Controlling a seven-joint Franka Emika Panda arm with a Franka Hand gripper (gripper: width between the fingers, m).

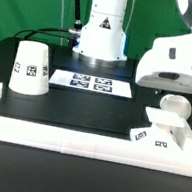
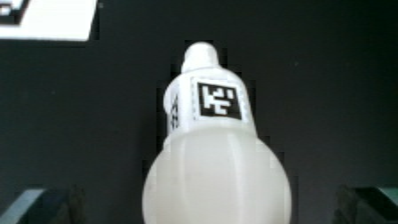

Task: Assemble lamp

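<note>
Your gripper [image 1: 172,89] hung wide open, holding nothing, above the round white plastic bulb [image 2: 214,150], apparently lined up to grasp it.

A white robot arm with smooth, rounded plastic shells. Its base [image 1: 102,29], at the back of the black table, is a flared white column carrying a small black triangular mark, and black cables [image 1: 49,30] run from it toward the exterior view's left. The wrist and hand [image 1: 181,60], on the exterior view's right, form a bulky white block with rounded corners and grey shading underneath; a dark joint shows at the top edge.
</note>
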